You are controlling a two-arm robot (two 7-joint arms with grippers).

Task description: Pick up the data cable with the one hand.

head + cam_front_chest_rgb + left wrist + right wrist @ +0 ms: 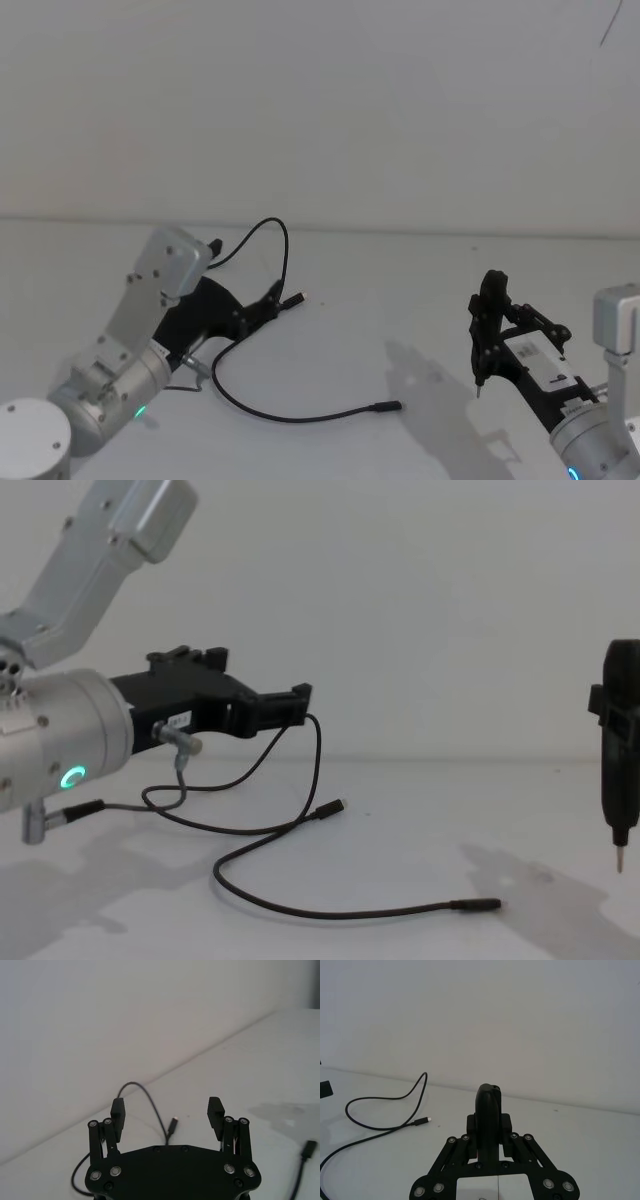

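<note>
the data cable point(290, 418) is laid loosely across the white desk point(400, 300), nowhere gripped. its near plug point(174, 1124) is rested on the desk just ahead of the left end effector point(167, 1110), whose fingers point(118, 1109) are spread wide apart with nothing between them; in the left wrist view the plug is seen through the gap, a little beyond the fingertips. from that plug the cord is swept towards the left arm, then lifted in a tall loop point(272, 222) that stands off the desk just beyond the fingertips, close enough to be seen beside one fingertip in the chest view. past the loop it is bent round below the left end effector and run out to the far plug point(386, 406), which is found near the middle of the desk, between the two arms. a short wrist wire point(180, 748) with silver plugs is hung under the left arm's silver cylinder point(75, 735), just above the cable's near bend, and a green ring light point(72, 776) is lit there. the right end effector point(487, 1095) is held upright well apart on the right side, its fingers closed on a black tool, a thin metal tip point(618, 860) pointed down from it above the desk. a plain white wall point(320, 100) is seen behind.
</note>
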